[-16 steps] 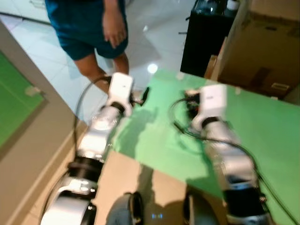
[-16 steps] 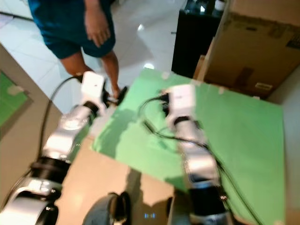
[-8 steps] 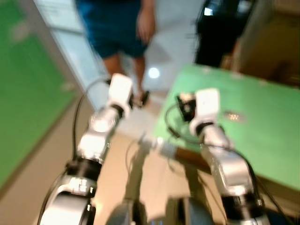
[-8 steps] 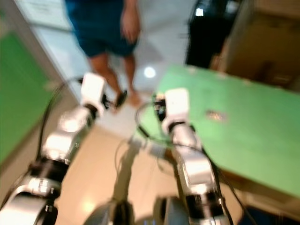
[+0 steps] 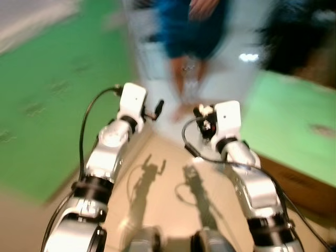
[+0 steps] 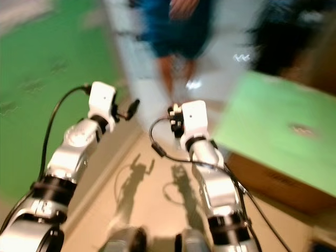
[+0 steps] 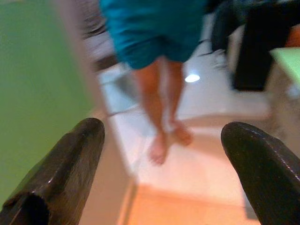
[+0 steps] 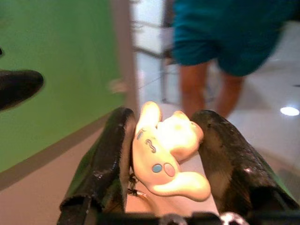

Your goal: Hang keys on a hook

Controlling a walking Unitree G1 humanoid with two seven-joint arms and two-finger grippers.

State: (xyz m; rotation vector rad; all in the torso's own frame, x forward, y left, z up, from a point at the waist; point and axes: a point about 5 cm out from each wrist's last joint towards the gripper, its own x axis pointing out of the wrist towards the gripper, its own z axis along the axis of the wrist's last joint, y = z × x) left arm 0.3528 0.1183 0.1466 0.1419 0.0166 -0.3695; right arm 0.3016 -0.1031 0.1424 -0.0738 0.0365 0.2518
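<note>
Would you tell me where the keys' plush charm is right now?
In the right wrist view, the cream plush charm sits clamped between the right gripper's two black fingers, held out ahead of the robot.

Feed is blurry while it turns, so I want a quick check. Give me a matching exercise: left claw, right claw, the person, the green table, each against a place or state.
Things:
1. left claw
2. right claw
3. person
4. green table

Places or states:
A. stands ahead on the pale floor
B. open, nothing between its fingers
C. off to the robot's right
D. shut on a cream cartoon-dog keychain

Pairs: 1-B, 2-D, 3-A, 4-C
</note>
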